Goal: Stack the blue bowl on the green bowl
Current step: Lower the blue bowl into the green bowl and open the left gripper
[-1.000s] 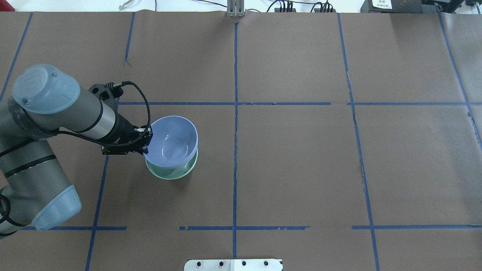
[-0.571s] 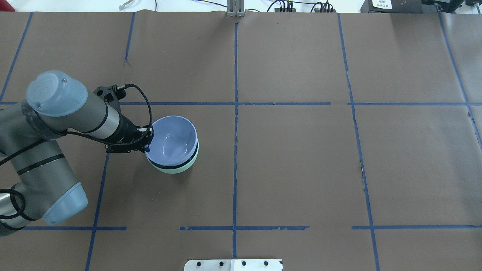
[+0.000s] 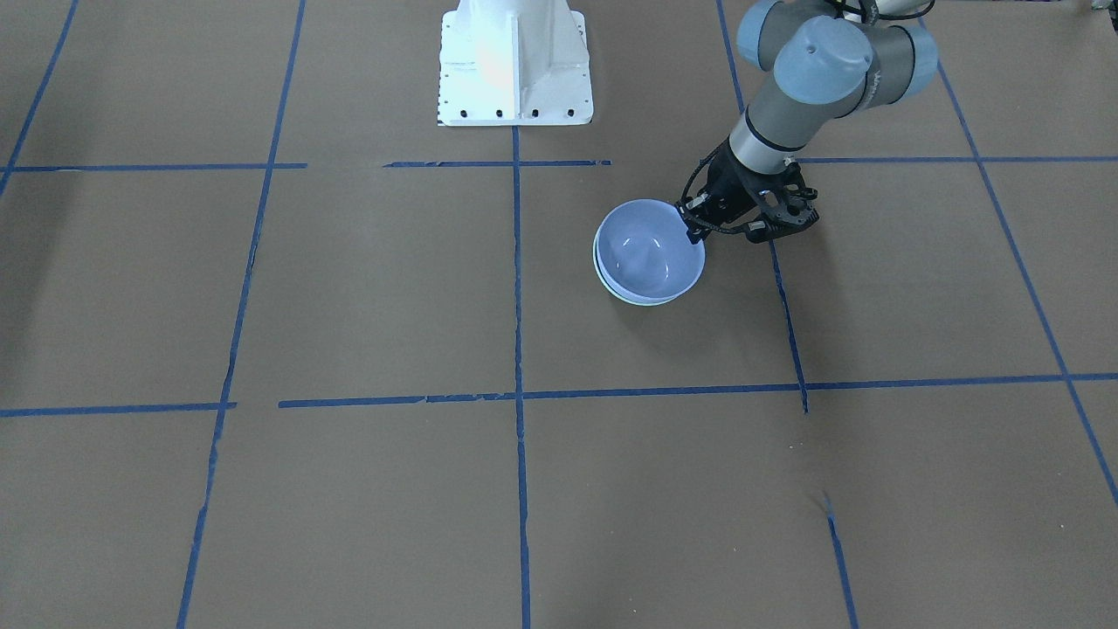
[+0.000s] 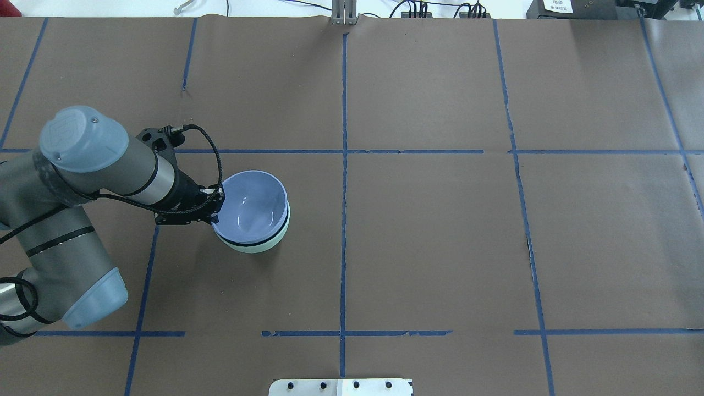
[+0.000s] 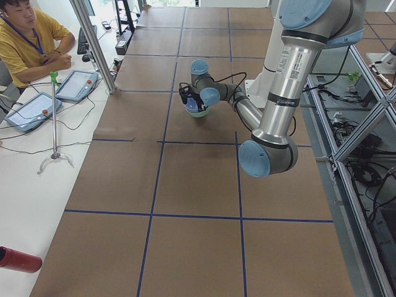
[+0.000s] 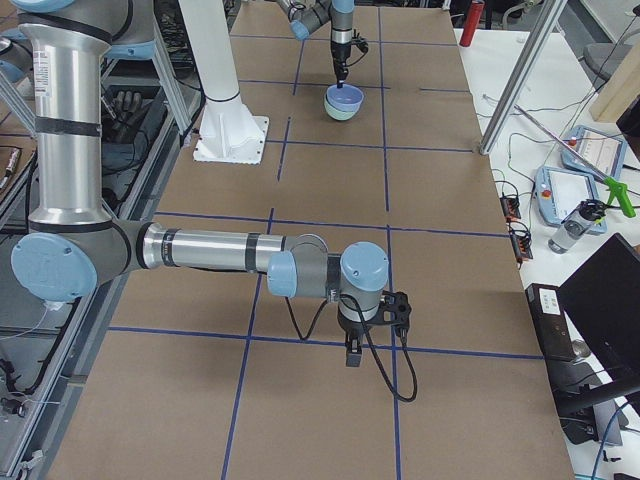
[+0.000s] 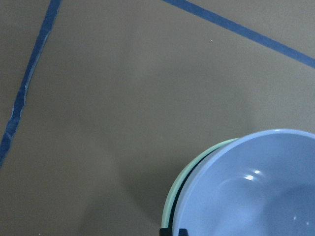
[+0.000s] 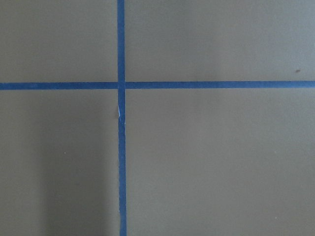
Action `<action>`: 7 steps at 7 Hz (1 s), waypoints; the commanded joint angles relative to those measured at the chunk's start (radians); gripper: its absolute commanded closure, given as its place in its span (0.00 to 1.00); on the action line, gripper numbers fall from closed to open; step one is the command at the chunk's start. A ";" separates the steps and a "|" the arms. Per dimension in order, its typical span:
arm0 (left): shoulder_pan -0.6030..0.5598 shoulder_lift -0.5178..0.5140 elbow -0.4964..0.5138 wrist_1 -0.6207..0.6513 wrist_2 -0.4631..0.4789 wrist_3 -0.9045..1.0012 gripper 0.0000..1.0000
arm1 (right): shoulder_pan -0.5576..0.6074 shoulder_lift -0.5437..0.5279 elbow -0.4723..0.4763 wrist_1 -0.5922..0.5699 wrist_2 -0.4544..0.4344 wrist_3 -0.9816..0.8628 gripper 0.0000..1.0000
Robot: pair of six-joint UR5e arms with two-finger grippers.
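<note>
The blue bowl (image 4: 250,206) sits nested inside the green bowl (image 4: 273,237) on the brown table, left of centre in the overhead view. Only the green bowl's rim and lower wall show around it. My left gripper (image 4: 214,212) is shut on the blue bowl's left rim. In the front-facing view the blue bowl (image 3: 648,249) covers the green bowl (image 3: 638,300), with the left gripper (image 3: 694,229) at its rim. The left wrist view shows the blue bowl (image 7: 256,191) inside the green rim (image 7: 189,172). My right gripper (image 6: 353,352) hangs over bare table far away; I cannot tell if it is open.
Blue tape lines (image 4: 344,165) divide the brown table cover. The white robot base (image 3: 515,61) stands at the table's robot-side edge. An operator (image 5: 28,43) sits past the far table edge beside tablets (image 5: 74,83). A red bottle (image 5: 18,260) lies off the table.
The left gripper has lowered the blue bowl from a tilted hover down into the green bowl. In the last half second little has moved.
</note>
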 commanded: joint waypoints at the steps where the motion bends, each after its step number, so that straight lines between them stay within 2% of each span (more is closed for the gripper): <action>1: 0.018 0.016 -0.010 0.000 0.002 0.002 1.00 | 0.000 0.000 0.000 0.001 -0.001 0.000 0.00; 4: 0.038 0.032 -0.010 -0.005 0.002 0.022 1.00 | 0.000 0.000 0.000 0.001 -0.001 0.000 0.00; 5: 0.040 0.032 -0.012 -0.005 0.002 0.022 0.42 | 0.000 0.000 0.000 0.001 -0.001 0.000 0.00; 6: 0.038 0.032 -0.016 -0.005 0.000 0.017 0.00 | 0.000 0.000 0.000 0.001 -0.001 0.000 0.00; 7: 0.035 0.038 -0.045 -0.005 -0.011 0.019 0.00 | 0.000 0.000 0.000 0.001 -0.001 0.000 0.00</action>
